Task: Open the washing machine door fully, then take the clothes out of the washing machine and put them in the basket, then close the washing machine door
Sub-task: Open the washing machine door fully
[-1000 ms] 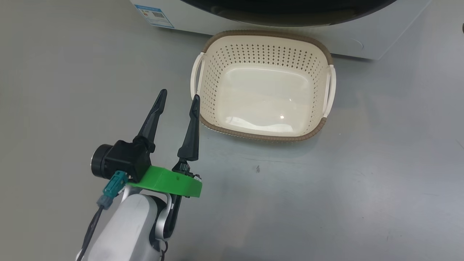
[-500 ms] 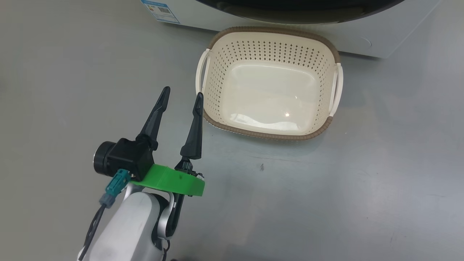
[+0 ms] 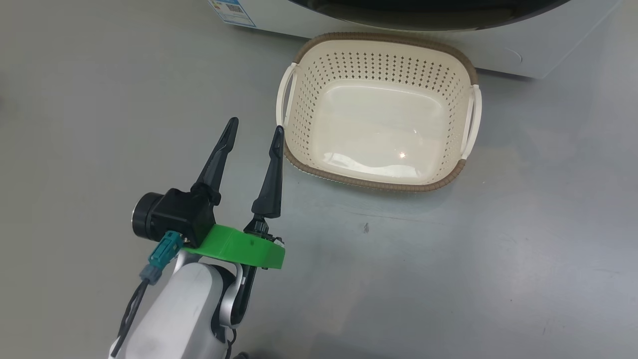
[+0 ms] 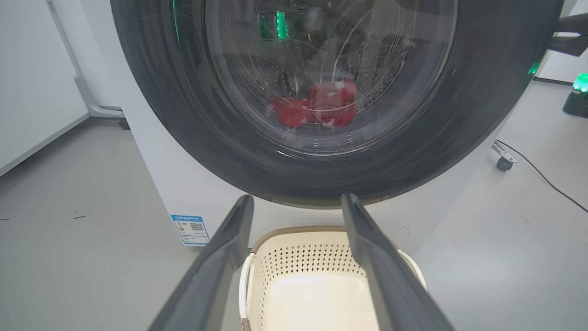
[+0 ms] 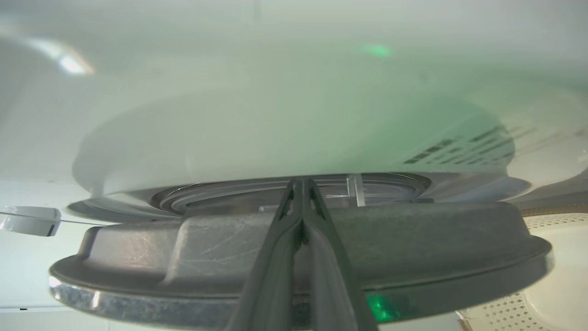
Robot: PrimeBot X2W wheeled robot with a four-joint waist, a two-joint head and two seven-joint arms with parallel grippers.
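Washing machine: door across its opening, seemingly slightly ajar. Basket on the floor just before it. Clothes lie inside the machine (seen through the glass). Left pincer spread beside the basket; right pincer pressed together at the door's edge.

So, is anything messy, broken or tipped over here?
Nothing stands out. The basket sits upright and empty on the floor in front of the washing machine, and the red clothes lie in a heap behind the door glass. No spills or damage show.
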